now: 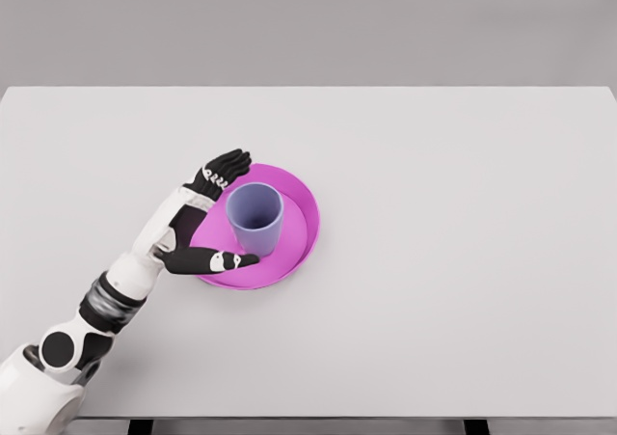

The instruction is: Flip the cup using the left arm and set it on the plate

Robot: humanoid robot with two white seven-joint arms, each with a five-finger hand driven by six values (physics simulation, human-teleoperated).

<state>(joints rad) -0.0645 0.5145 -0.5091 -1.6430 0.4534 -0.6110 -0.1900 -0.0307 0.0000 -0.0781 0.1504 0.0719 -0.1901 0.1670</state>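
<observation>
A lavender cup [255, 218] stands upright, mouth up, around the middle of a magenta plate [299, 232] near the table's middle. My left hand [231, 208] lies just left of the cup with its fingers [224, 172] spread behind the plate's rim and its thumb [217, 259] stretched along the plate's front edge. The hand brackets the cup without closing on it; a narrow gap shows between palm and cup. The right arm is out of view.
The white table [463, 261] stretches wide around the plate, with its front edge near the bottom of the view. A grey wall stands behind it.
</observation>
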